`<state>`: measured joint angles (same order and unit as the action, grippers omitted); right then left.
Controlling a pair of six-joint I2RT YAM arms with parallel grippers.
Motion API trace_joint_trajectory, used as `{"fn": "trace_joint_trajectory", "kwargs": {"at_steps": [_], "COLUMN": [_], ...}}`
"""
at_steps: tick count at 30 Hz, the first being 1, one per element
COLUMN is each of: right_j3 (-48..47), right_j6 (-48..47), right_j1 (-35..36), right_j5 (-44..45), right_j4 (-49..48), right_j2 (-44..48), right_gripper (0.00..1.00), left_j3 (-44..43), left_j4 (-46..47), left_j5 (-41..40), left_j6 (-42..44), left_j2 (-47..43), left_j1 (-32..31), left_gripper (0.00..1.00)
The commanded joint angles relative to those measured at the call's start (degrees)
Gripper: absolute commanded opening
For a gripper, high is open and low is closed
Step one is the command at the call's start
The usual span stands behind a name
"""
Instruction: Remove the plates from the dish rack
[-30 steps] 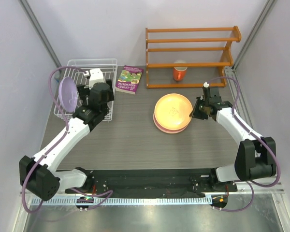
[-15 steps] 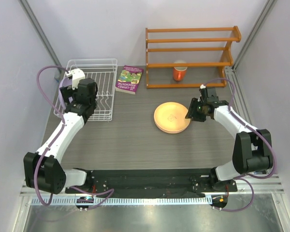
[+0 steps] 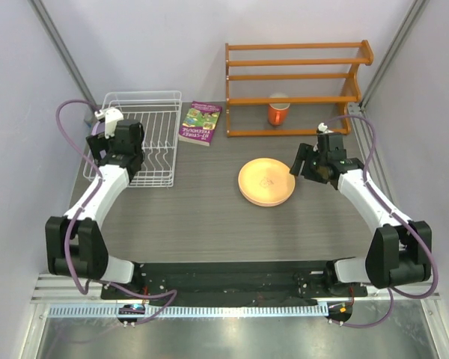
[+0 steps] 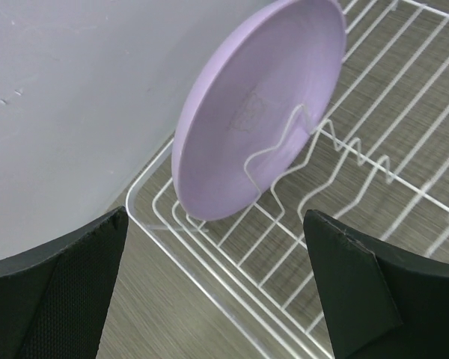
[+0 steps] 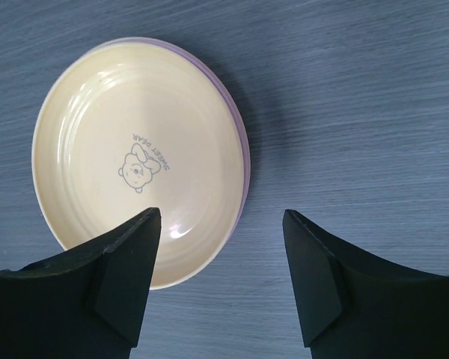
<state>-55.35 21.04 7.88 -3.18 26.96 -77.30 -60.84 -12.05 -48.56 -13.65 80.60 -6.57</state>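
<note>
A lavender plate [image 4: 247,120] sits in the white dish rack [image 3: 153,134]; the yellow plate [image 5: 82,149] shows a bear print [image 5: 137,172].

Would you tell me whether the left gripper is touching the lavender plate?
Apart: the left wrist view shows the left gripper open, short of the lavender plate.

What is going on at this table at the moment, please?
The robot is unloading plates from a white dish rack. The right gripper hangs open above the yellow plate, which lies on another plate on the table. The left gripper is open, facing a lavender plate that stands upright in the rack, not yet gripped.
</note>
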Motion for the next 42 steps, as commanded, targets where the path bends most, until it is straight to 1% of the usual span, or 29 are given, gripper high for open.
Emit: {"fn": "trace_joint_trajectory", "kwargs": {"at_steps": [1,3,7,12,15,16,21,22,23,24,27,28,30,31,33,34,36,37,40,42], "right_j3": [0.2,0.3,0.7,0.7,0.4,0.3,0.1,0.2,0.2,0.3,0.3,0.3,0.4,0.3,0.5,0.4,0.4,0.3,0.4,0.5], "right_j6": [-0.9,-0.9,-1.3,-2.0,-2.1,-2.2,-2.1,-2.1,-2.1,-2.0,-2.0,-2.0,-1.8,-1.9,-1.9,-1.9,-1.9,-1.9,-1.9,-1.9], "right_j1": [0.0,-0.1,0.0,-0.1,-0.1,-0.1,-0.2,-0.3,-0.3,-0.3,-0.4,-0.3,-0.3,-0.4,-0.3,-0.3,-0.3,-0.3,-0.4,-0.3], "right_j5": [2.1,2.1,1.9,1.7,1.3,1.2,0.5,0.4,0.4,0.3,0.2,0.2,0.1,0.0,0.0,0.0,0.0,-0.1,-0.2,-0.2], "right_j4": [-1.6,-1.6,-1.9,-2.4,-2.4,-2.5,-2.7,-2.8,-2.8,-2.8,-2.8,-2.8,-2.9,-2.9,-2.8,-2.8,-3.0,-3.1,-3.1,-3.1], "right_j2": [2.3,2.0,0.0,-2.0,-2.5,-2.6,-3.1,-3.1,-3.1,-3.0,-2.9,-2.9,-2.9,-3.0,-3.1,-3.2,-3.4,-3.6,-3.9,-4.0], "right_gripper": [0.72,0.73,0.73,0.73,0.73,0.73,0.73,0.73,0.73,0.73,0.73,0.72,0.72,0.72,0.72,0.72,0.72,0.72,0.72,0.72], "left_j3": [-3.8,-4.9,-6.8,-9.4,-12.0,-12.5,-13.9,-13.8,-14.0,-14.3,-14.4,-14.4,-14.5,-14.5,-14.7,-14.9,-15.3,-15.4,-15.6,-15.9], "left_j4": [7.8,9.5,11.8,10.7,7.9,6.1,3.8,3.5,2.4,1.8,0.5,0.5,0.2,0.1,-0.5,-0.9,-1.3,-1.3,-1.2,-1.3], "left_j5": [-8.6,-11.0,-13.1,-13.7,-13.1,-12.7,-6.2,-4.8,-2.0,-1.1,1.0,1.3,1.3,1.3,0.4,0.0,-1.0,-1.5,-2.8,-3.9], "left_j6": [2.9,4.9,6.9,6.3,4.8,3.7,2.1,2.0,1.3,0.9,0.6,0.5,0.1,0.0,-0.1,-0.3,-0.4,-0.4,-0.5,-0.5], "left_j2": [3.6,5.8,8.6,13.0,14.9,16.2,17.7,17.8,18.0,18.3,19.2,19.3,19.6,19.6,19.9,19.9,19.8,19.7,19.1,18.3], "left_j1": [1.0,1.2,1.6,2.8,4.3,4.7,6.4,8.2,8.7,9.5,10.1,10.2,10.2,10.2,10.1,10.2,10.2,10.2,10.3,10.1], "left_gripper": [1.00,0.99,1.00,0.99,0.99,0.99,0.99,0.99,0.98,0.97,0.88,0.82,0.73,0.63,0.53,0.46,0.37,0.25,0.00,0.00]}}
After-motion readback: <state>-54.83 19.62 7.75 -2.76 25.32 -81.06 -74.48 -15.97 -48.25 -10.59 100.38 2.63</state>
